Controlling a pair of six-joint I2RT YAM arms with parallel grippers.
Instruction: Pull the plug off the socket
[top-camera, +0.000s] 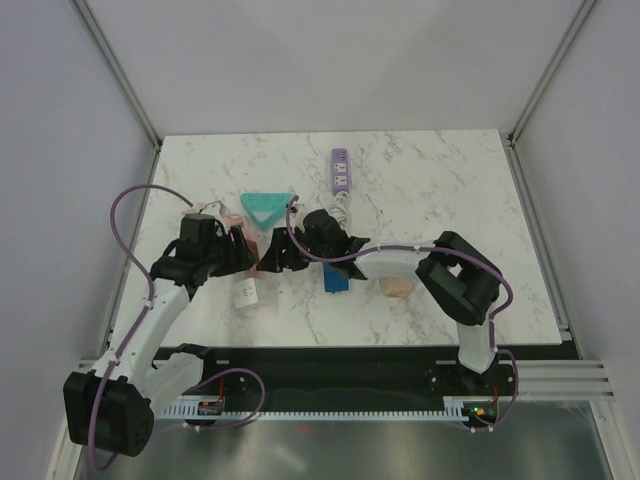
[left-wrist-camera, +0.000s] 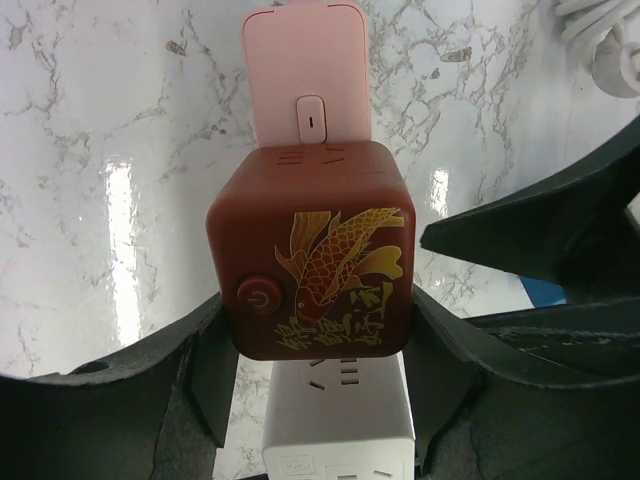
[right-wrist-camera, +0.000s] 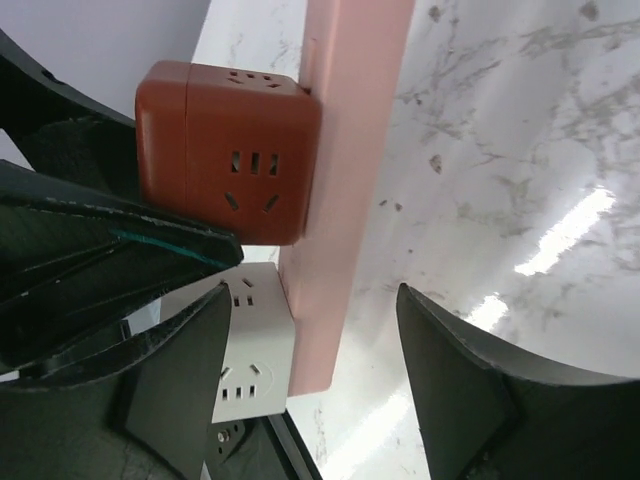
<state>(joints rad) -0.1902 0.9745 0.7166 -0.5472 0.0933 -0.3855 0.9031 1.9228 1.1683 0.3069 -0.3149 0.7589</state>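
Observation:
The lilac socket strip (top-camera: 341, 170) lies at the back with its white cord (top-camera: 344, 209). The tan plug (top-camera: 398, 288) lies loose on the table beside the right arm, apart from that strip. Both grippers meet at a pink power strip (left-wrist-camera: 305, 60) that carries a dark red cube adapter (left-wrist-camera: 310, 260) and a white cube adapter (left-wrist-camera: 340, 420). My left gripper (left-wrist-camera: 315, 380) holds the red cube by its two sides. My right gripper (right-wrist-camera: 310, 350) is open and straddles the pink strip (right-wrist-camera: 350, 120) and the white cube (right-wrist-camera: 255, 350), below the red cube (right-wrist-camera: 230, 150).
A teal triangular piece (top-camera: 265, 207) lies just behind the grippers. A blue block (top-camera: 336, 280) sits under the right forearm. The right gripper's dark fingers (left-wrist-camera: 540, 230) crowd the right side of the left wrist view.

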